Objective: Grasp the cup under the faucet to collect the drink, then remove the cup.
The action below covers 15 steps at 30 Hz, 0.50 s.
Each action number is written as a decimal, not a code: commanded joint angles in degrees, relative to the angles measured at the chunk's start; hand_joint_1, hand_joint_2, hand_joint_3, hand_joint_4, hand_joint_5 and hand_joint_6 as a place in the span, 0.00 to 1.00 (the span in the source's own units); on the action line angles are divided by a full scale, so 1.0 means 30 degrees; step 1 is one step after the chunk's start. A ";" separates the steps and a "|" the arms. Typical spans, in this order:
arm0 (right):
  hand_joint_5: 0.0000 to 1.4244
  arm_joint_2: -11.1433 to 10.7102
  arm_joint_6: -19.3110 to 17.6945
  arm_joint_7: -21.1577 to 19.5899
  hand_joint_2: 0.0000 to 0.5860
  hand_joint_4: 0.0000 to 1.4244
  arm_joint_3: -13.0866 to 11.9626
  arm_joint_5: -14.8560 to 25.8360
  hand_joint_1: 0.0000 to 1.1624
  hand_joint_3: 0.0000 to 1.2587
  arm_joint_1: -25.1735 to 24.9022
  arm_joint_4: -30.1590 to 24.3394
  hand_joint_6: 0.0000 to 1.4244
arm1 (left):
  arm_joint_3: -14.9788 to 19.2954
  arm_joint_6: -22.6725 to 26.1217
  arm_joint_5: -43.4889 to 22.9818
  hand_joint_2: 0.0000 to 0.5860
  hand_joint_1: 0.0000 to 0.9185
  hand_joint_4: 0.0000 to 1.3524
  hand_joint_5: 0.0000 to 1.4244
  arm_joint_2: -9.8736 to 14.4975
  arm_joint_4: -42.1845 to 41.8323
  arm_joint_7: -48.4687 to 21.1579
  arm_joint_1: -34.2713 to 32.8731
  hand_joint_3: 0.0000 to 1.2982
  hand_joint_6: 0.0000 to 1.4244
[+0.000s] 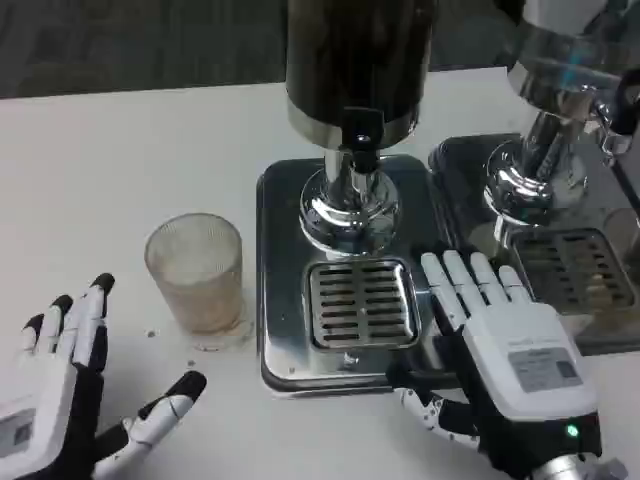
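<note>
A ribbed clear glass cup (196, 272) stands upright on the white table, left of the drink dispenser's steel base (280, 200). The black faucet (361, 138) hangs under the dark tank (358, 60), above the slotted drip grate (360, 303); nothing stands on the grate. My left hand (70, 400) lies at the lower left, fingers spread, below and left of the cup, not touching it. At the right edge of the base my right hand (505, 350) rests with fingers extended and holds nothing.
A second dispenser (560, 120) with its own steel tray (580, 265) stands at the right, close beside my right hand. White table (120, 160) stretches to the left and behind the cup.
</note>
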 commanded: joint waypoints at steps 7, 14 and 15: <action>0.00 0.0312 0.0625 -0.0122 0.58 0.00 0.0434 -0.0307 0.43 0.00 -0.0153 0.0371 0.01 | 0.0217 -0.0654 -0.0124 0.25 0.00 0.00 0.00 0.0449 0.0672 0.0356 -0.0284 0.00 0.00; 0.00 0.0500 0.0818 -0.0198 0.58 0.00 0.0613 -0.0307 0.43 0.00 -0.0210 0.0488 0.01 | 0.0296 -0.0826 -0.0226 0.25 0.00 0.00 0.00 0.0574 0.0815 0.0446 -0.0298 0.00 0.00; 0.00 0.0516 0.0849 -0.0204 0.58 0.00 0.0626 -0.0316 0.43 0.00 -0.0209 0.0492 0.01 | 0.0308 -0.0847 -0.0237 0.25 0.00 0.00 0.00 0.0589 0.0815 0.0456 -0.0304 0.00 0.00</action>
